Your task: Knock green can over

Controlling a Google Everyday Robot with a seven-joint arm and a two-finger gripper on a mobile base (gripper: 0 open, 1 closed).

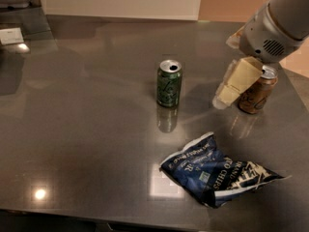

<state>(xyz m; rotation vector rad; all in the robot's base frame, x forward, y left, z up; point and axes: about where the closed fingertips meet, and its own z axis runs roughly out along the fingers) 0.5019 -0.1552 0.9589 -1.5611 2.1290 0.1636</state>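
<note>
Gripper [226, 93] hangs at right, just left of the brown can [256, 92] — it is fully open. Left of it and apart, the green can [169, 83] stands upright mid-table [87, 129] — long axis vertical, silver top upward.
</note>
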